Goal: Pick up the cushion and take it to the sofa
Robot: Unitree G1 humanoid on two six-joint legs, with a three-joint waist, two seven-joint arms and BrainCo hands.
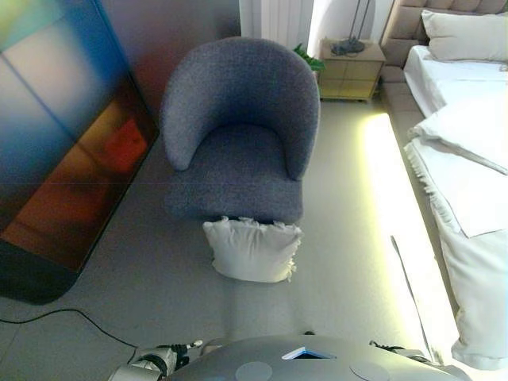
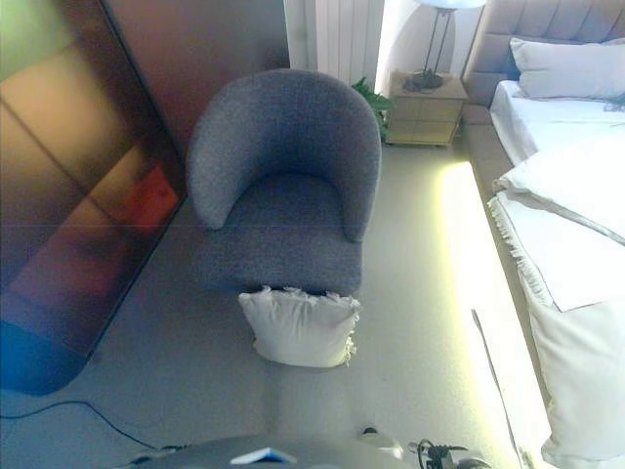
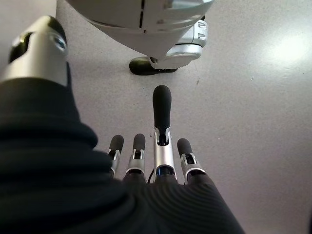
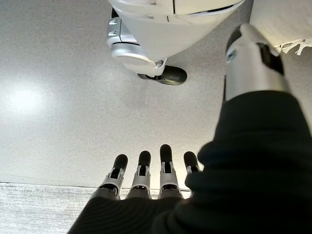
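A white fringed cushion (image 1: 252,249) stands on the grey floor, leaning against the front of a grey round-backed sofa chair (image 1: 238,151) whose seat is bare. Both hands hang low beside the robot, well short of the cushion. In its wrist view my left hand (image 3: 162,146) has relaxed, nearly straight fingers pointing at the floor and holds nothing. My right hand (image 4: 165,170) looks the same in its wrist view, fingers straight and empty. Parts of the hands show at the bottom of the eye views.
A bed with white bedding (image 1: 468,143) runs along the right, with a lit strip (image 1: 389,182) on the floor beside it. A nightstand (image 1: 349,71) stands at the back. A large dark glossy panel (image 1: 55,135) leans at the left.
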